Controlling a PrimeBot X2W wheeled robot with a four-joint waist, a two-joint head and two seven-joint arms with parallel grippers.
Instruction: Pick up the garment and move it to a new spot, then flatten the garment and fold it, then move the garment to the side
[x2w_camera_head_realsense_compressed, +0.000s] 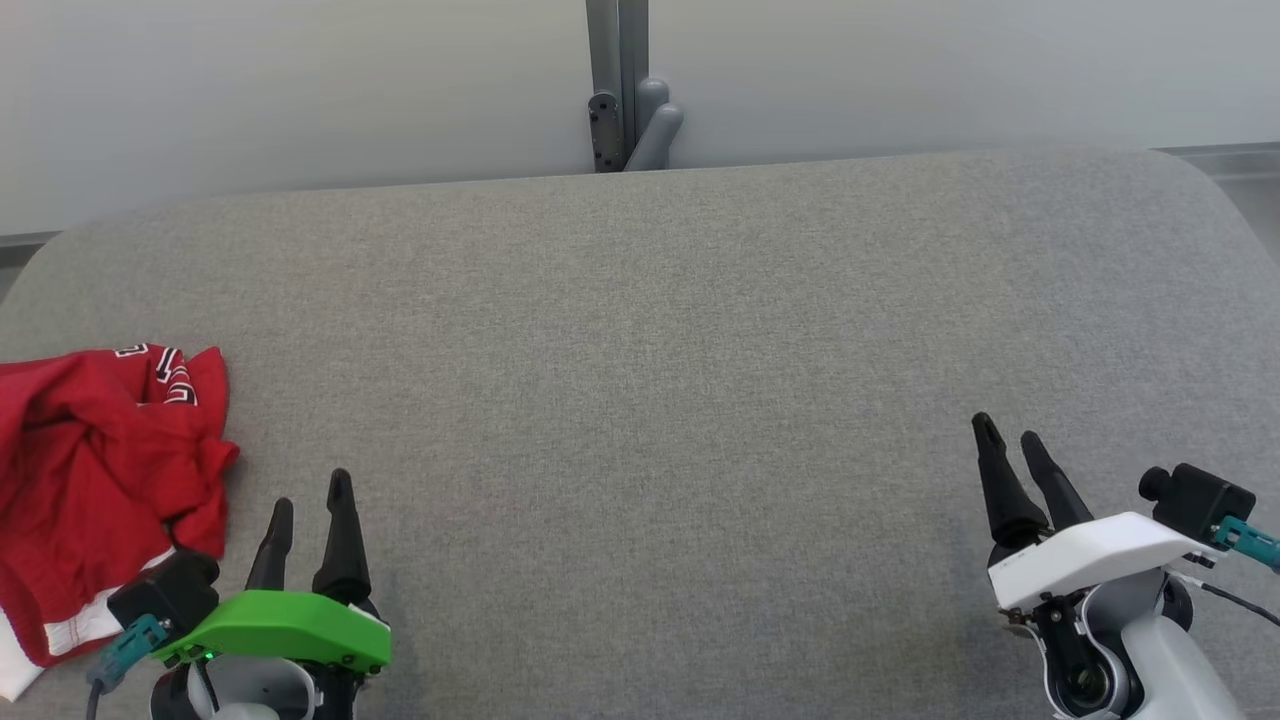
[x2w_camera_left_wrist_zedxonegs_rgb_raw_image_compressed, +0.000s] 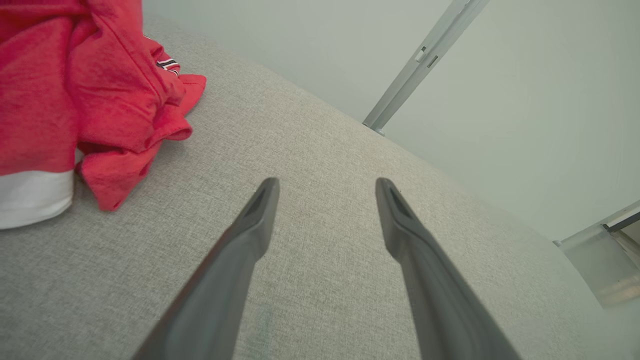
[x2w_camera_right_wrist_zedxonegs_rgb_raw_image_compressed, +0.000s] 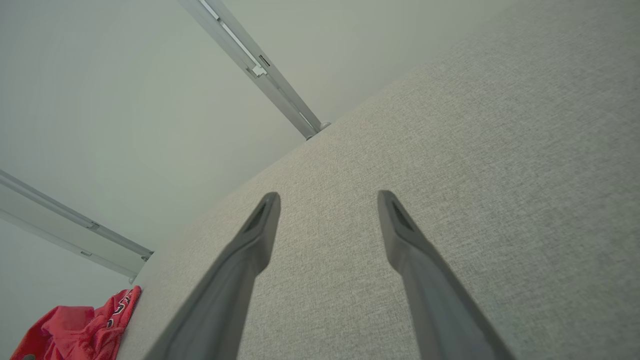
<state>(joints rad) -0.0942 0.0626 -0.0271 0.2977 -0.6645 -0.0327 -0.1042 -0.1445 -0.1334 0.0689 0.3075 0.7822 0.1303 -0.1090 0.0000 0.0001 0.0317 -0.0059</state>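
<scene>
Two arms point forward over the counter (x2w_camera_head_realsense_compressed: 640, 350): left pincer (x2w_camera_head_realsense_compressed: 311, 490) spread, empty, near the crumpled red garment (x2w_camera_head_realsense_compressed: 95, 470) at the counter's left edge; right pincer (x2w_camera_head_realsense_compressed: 1006, 428) spread, empty, well apart.

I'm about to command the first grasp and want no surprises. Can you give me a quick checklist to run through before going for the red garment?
1. The left gripper is open and free: ok, fingers spread with nothing between them.
2. The right gripper is open and free: ok, likewise.
3. The garment is within reach of an arm: probably ok, it lies crumpled just left of the left gripper, untouched.
4. The garment lies wholly on the table: cannot tell, it runs off the head view's left edge.
5. There is room for a new spot: ok, a broad stretch of grey table lies between the two grippers.
</scene>
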